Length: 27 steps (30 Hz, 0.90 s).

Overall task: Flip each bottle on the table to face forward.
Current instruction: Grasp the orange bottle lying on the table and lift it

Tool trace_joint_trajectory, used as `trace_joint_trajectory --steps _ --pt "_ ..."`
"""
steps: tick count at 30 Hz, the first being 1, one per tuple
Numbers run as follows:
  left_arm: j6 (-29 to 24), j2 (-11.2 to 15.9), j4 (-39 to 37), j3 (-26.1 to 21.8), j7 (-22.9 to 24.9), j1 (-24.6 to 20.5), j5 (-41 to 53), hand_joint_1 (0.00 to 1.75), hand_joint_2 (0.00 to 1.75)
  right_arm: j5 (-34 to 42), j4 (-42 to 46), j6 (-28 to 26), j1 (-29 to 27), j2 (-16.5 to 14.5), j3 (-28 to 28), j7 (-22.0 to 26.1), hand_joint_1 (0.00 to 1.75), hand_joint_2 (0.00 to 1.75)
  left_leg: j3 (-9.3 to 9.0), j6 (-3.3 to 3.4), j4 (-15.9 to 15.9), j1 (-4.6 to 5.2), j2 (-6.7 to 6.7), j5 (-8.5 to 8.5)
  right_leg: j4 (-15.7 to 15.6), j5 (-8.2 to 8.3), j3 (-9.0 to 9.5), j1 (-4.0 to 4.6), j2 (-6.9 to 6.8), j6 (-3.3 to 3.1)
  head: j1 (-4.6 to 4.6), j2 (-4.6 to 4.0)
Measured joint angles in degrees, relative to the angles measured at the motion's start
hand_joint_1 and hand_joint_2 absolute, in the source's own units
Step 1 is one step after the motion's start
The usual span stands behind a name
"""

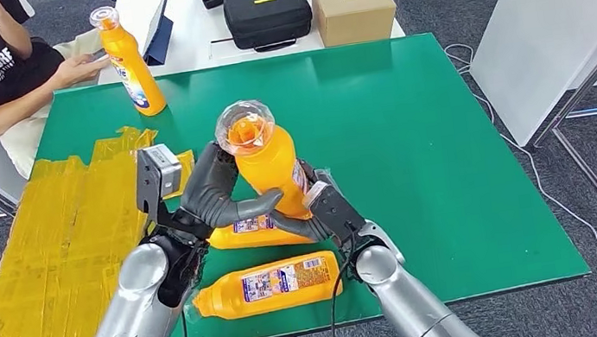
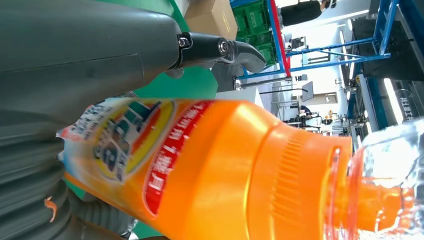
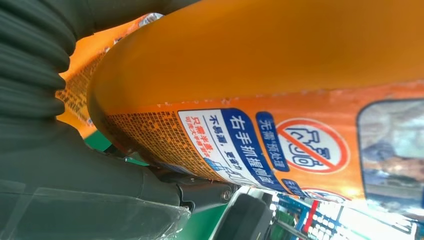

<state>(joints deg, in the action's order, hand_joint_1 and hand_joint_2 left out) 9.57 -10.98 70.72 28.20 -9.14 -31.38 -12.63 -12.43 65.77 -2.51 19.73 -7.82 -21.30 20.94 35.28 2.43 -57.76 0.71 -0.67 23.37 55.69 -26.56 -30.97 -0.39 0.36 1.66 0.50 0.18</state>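
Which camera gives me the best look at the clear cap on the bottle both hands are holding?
Head view: the clear cap shows whole from above, atop the held bottle between the left hand and right hand. The left wrist view catches only part of it at the frame edge; the right wrist view shows label and body.

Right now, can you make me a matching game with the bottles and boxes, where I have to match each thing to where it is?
Things:
1. bottle with the clear cap
2. upright bottle
3. black case
4. cardboard box

Places:
A. on the white table, right of the black case
B. held between both hands
C. on the green table's far left corner
D. on the white table, beside the cardboard box

Pairs: 1-B, 2-C, 3-D, 4-A
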Motion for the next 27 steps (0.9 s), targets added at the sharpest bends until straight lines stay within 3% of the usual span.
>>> trace_joint_trajectory --steps 27 --pt "-0.59 -0.71 -0.22 0.14 -0.59 1.60 0.94 0.00 1.75 -0.34 -3.97 -1.52 1.67 -1.44 -3.76 -0.13 1.75 1.75 0.01 0.00 0.00 0.00 0.00 0.00 0.01 0.00 0.00 0.01 0.00 0.00 0.00 0.00"
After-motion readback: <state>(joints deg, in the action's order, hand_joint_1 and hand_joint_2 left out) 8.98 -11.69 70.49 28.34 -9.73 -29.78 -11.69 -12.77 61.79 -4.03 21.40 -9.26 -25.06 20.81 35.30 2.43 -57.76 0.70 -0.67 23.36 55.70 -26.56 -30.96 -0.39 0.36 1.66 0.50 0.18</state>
